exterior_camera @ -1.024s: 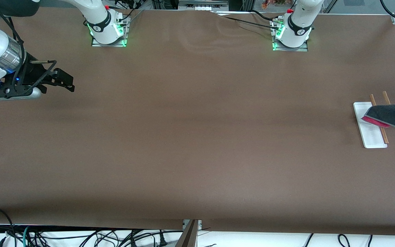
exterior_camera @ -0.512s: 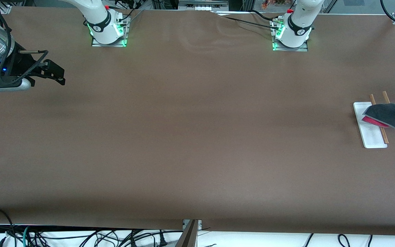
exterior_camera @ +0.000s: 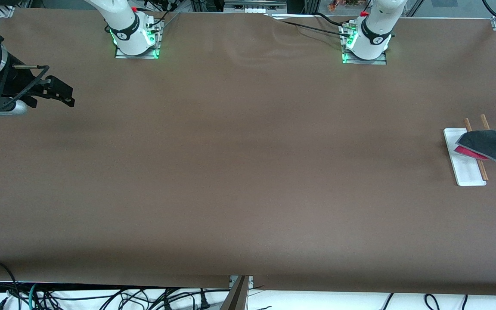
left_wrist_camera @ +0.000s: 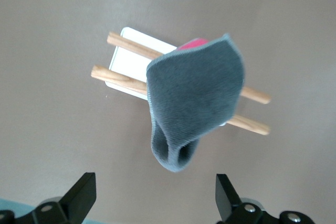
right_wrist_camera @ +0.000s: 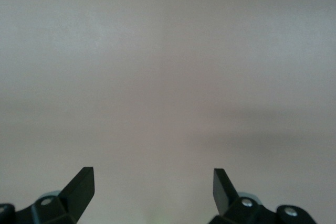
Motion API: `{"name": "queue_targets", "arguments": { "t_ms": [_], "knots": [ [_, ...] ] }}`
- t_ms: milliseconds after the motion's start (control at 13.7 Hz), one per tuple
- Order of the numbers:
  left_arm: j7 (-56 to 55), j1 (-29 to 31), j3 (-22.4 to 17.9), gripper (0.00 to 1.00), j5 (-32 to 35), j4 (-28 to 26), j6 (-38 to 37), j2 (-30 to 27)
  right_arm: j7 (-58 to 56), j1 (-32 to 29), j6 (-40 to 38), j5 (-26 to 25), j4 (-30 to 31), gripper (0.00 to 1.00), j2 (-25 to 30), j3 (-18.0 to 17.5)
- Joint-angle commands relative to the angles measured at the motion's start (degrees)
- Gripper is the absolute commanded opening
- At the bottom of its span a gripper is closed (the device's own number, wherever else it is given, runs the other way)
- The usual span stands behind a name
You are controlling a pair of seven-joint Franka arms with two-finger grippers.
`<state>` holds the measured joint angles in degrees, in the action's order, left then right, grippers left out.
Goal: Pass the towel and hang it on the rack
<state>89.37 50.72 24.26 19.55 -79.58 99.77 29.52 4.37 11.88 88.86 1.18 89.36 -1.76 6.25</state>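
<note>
While the right tool (exterior_camera: pixel 65 92) hung over the worktop (exterior_camera: pixel 248 172) at the right arm's end, its fingers stood wide apart with nothing between them, and the right wrist view showed only bare brown surface under it. Toward the left arm's end stood the rack (exterior_camera: pixel 463 165), a flat white base with two thin wooden rods above it. The towel (exterior_camera: pixel 489 145) was draped across both rods, dark grey side up, a strip of red-pink showing at its edge over the white base. One folded end drooped past the rods. The left tool (left_wrist_camera: pixel 152 203) did not show in the front view; in the left wrist view its fingers were spread wide, clear of the cloth, above the towel and rack.
</note>
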Motion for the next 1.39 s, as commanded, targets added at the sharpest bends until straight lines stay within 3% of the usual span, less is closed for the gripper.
{"name": "queue_targets", "arguments": {
  "t_ms": [0, 366, 659, 805, 878, 1024, 1317],
  "knots": [
    [-6.4, -1.1, 3.4, 1.0, -2.7, 3.2, -8.0, -2.5, -0.4, -2.9, -1.1, 0.0, -0.2, 1.0, 0.8, -3.0],
    [-30.3, -2.4, 15.5, 1.0, -5.4, 2.8, -13.6, -2.8, 0.3, -2.7, -0.7, -0.1, -0.2, 1.0, 0.5, -3.3],
    [-50.7, -5.5, 22.2, 1.0, -5.7, 2.9, -14.8, -3.1, -0.3, -2.7, -1.0, -0.4, -0.1, 1.0, 0.8, -3.2],
    [-60.4, -9.5, 22.5, 1.0, -6.0, 2.2, -15.0, -5.9, -0.4, -2.7, -1.0, -0.3, -0.1, 1.0, 0.7, -3.2],
    [-65.4, -12.0, 21.9, 1.0, -6.0, 2.5, -15.7, -6.6, -0.4, -2.7, -0.8, -0.3, -0.1, 1.0, 0.5, -3.2],
    [-74.9, -19.7, 16.5, 1.0, -6.6, 2.2, -15.4, -10.1, -0.4, -2.7, -0.8, -0.3, -0.1, 1.0, 0.4, -3.2],
    [-84.0, -39.8, -5.5, 1.0, -14.7, 0.6, -15.1, -15.5, -0.6, -2.7, -0.7, -0.2, 0.0, 1.0, 0.3, -3.1]
  ]
}}
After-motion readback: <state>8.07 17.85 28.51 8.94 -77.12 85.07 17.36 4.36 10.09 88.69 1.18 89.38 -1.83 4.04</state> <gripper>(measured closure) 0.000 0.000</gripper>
